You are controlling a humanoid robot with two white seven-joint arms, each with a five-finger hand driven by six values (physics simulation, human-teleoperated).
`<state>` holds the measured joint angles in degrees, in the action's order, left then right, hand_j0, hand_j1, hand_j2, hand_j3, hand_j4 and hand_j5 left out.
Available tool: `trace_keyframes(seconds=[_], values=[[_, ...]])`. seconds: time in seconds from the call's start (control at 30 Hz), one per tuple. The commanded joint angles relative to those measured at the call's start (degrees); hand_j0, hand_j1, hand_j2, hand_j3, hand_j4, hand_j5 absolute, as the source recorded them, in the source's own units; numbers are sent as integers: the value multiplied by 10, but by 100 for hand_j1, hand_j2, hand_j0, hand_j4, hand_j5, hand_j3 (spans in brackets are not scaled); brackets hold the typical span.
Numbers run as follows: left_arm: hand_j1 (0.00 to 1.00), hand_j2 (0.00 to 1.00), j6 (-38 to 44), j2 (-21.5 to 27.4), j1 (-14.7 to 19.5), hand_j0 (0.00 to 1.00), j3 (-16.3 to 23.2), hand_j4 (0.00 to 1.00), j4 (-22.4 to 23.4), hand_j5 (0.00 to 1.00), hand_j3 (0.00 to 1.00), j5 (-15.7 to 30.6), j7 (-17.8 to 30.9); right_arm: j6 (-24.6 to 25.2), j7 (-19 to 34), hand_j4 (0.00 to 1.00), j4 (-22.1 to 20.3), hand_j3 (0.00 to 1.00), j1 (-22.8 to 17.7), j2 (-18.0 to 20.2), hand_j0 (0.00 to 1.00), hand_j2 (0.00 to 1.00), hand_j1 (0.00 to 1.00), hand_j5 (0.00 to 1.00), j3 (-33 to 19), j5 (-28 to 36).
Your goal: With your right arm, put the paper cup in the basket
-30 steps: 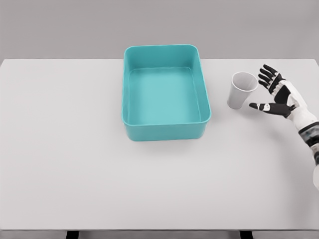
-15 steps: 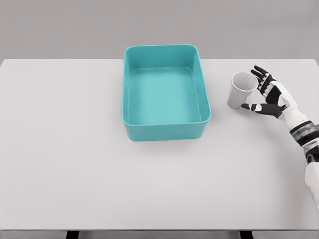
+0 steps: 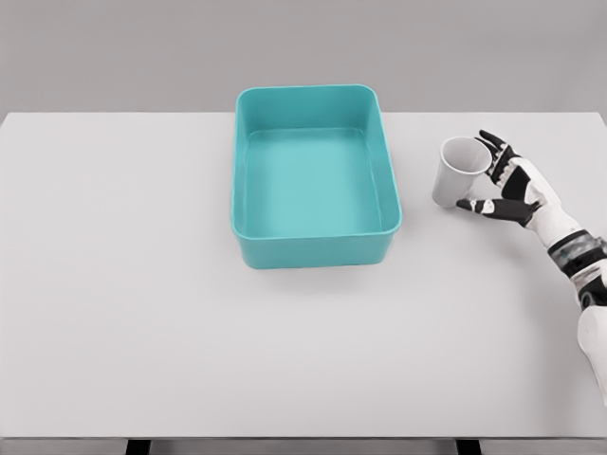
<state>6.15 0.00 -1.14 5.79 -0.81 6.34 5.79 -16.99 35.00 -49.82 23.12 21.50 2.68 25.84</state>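
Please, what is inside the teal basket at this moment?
Nothing can be seen inside the teal basket: its floor shows bare. The near wall covers a thin strip of the floor. The paper cup stands outside on the table, at the right hand.

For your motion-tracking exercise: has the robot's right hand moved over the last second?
Yes. The right hand has moved left toward the teal basket, closing in on the paper cup, which stands where it was on the table.

Head view — steeply down onto table [image 3: 142, 313]
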Motion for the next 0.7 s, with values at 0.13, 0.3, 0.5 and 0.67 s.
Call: trace_keyframes(seconds=[0.13, 0.3, 0.5, 0.67], values=[[100, 100, 0, 0, 0, 100, 0, 100, 0, 100, 100, 0, 0, 1, 0, 100, 7, 100, 1, -6, 100, 100, 100, 100, 6, 4], [100, 100, 0, 0, 0, 100, 0, 100, 0, 100, 100, 0, 0, 1, 0, 100, 11, 100, 6, -9, 100, 100, 100, 100, 7, 4], [100, 100, 0, 0, 0, 100, 0, 100, 0, 100, 100, 0, 0, 2, 0, 100, 11, 100, 9, -14, 100, 100, 100, 100, 7, 4], [100, 100, 0, 0, 0, 100, 0, 100, 0, 100, 100, 0, 0, 1, 0, 100, 10, 100, 9, -15, 100, 100, 100, 100, 7, 3]])
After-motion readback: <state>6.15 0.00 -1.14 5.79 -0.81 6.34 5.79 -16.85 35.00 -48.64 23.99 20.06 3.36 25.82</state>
